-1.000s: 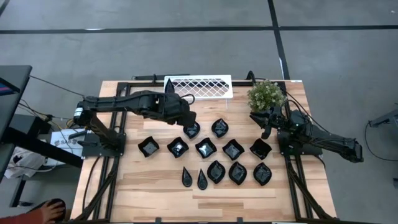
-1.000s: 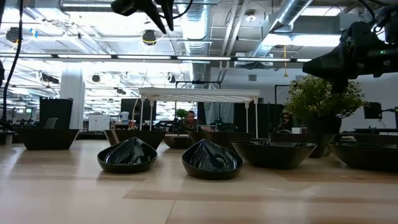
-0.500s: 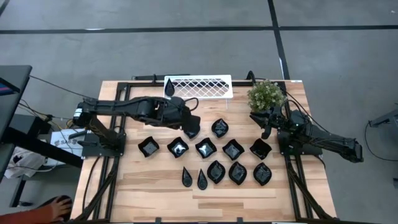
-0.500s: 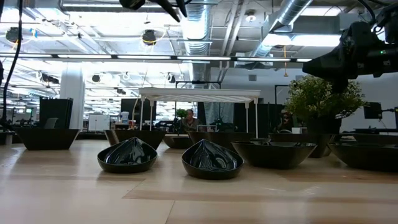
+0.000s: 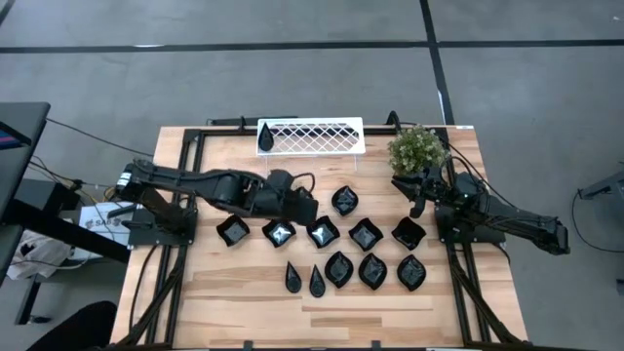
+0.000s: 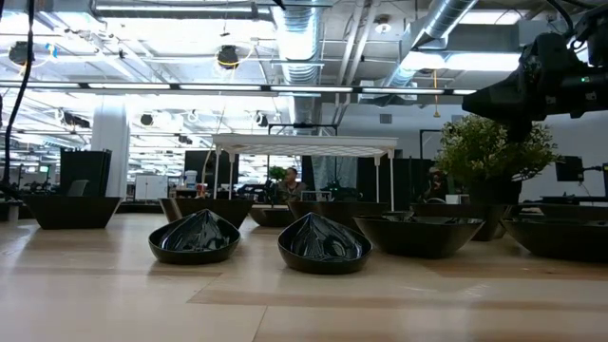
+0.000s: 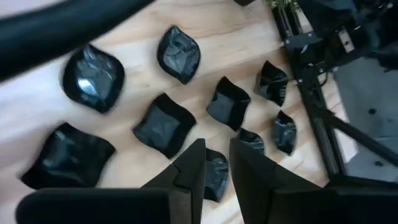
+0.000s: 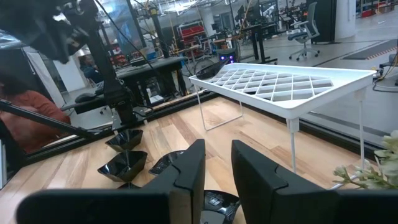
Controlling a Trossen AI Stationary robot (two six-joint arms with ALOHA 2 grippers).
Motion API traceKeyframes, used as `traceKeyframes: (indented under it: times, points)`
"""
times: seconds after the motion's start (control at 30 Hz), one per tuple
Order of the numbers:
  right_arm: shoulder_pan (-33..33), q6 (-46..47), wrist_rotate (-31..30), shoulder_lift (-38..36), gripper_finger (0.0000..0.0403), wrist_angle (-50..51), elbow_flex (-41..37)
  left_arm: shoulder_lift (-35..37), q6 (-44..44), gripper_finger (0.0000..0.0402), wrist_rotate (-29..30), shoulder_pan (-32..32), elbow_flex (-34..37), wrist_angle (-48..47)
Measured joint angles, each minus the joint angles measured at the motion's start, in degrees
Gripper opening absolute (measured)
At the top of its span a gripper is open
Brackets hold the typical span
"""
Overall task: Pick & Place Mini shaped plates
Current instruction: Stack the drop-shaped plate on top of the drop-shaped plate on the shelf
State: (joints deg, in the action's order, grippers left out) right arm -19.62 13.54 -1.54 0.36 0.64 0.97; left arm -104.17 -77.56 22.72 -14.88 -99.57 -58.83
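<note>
Small glossy black mini shaped plates (image 5: 365,234) are spread over the middle of the pale wooden worktop (image 5: 224,288) in three loose rows: a leaf-shaped plate (image 5: 344,202) lies nearest the far edge, a row of rounded-square plates (image 5: 232,231) runs across the centre, and two slim teardrop plates (image 5: 292,278) lie with further leaf shapes toward the near edge. One more slim teardrop plate (image 5: 264,134) is seen on the left end of the white lattice tray (image 5: 312,136) at the far edge. A green potted plant (image 5: 416,149) stands at the far right corner. The left gripper (image 5: 303,207) is held above the plates at the centre of the worktop; in the left wrist view its dark fingers (image 7: 189,168) are set narrowly apart, with nothing between them. The right gripper (image 5: 418,202) is parked by the right edge, beside the plant; its fingers (image 8: 188,167) are likewise slightly parted and empty.
</note>
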Motion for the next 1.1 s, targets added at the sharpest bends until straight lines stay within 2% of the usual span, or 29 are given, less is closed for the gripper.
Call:
traceKeyframes:
  times: [0.17,0.47,0.67,0.93,1.1]
  points:
    - [-0.02,0.00,-0.02,-0.02,0.0074,0.00,0.00,-3.60,-10.10,0.0074,-0.91,-2.60,0.00,0.29]
    - [0.00,0.00,0.00,0.00,0.0074,0.00,0.00,-12.55,-30.80,0.0074,-14.32,-8.27,0.00,4.86]
    - [-0.02,0.00,0.00,0.00,0.0074,0.00,-0.02,-17.04,-39.12,0.0074,-21.73,-12.18,0.02,5.60]
    - [0.01,0.00,0.00,0.00,0.0074,0.00,-0.01,-20.89,-44.00,0.0075,-21.46,-14.26,0.02,4.64]
    - [-0.01,0.00,0.00,0.00,0.0074,0.01,0.00,-22.46,-43.95,0.0097,-21.03,-13.85,0.02,2.99]
